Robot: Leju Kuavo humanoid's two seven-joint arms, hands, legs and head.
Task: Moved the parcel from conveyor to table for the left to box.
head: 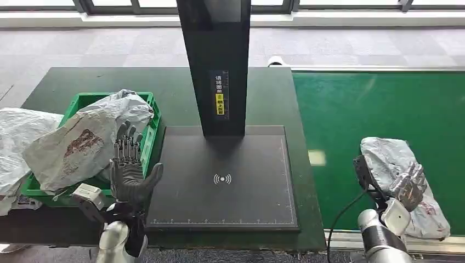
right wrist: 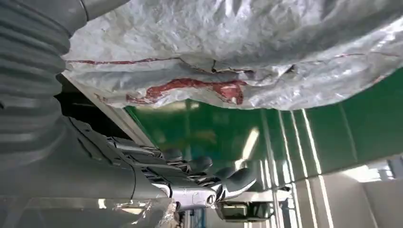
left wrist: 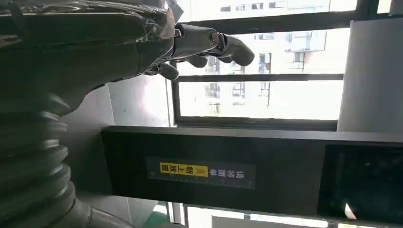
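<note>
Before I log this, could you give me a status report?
Left hand open beside green crate. Right hand open by parcel, not touching it. Nothing blocking.

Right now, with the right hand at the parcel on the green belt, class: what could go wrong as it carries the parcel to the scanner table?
1. The parcel is a limp, crinkled bag; the right hand is open and clear of it, and once lifted the bag may sag or slip.
2. The black post stands over the scanner pad; a high swing could strike it.
3. The left hand waits open beside the heaped green crate, where another bag could snag.
</note>
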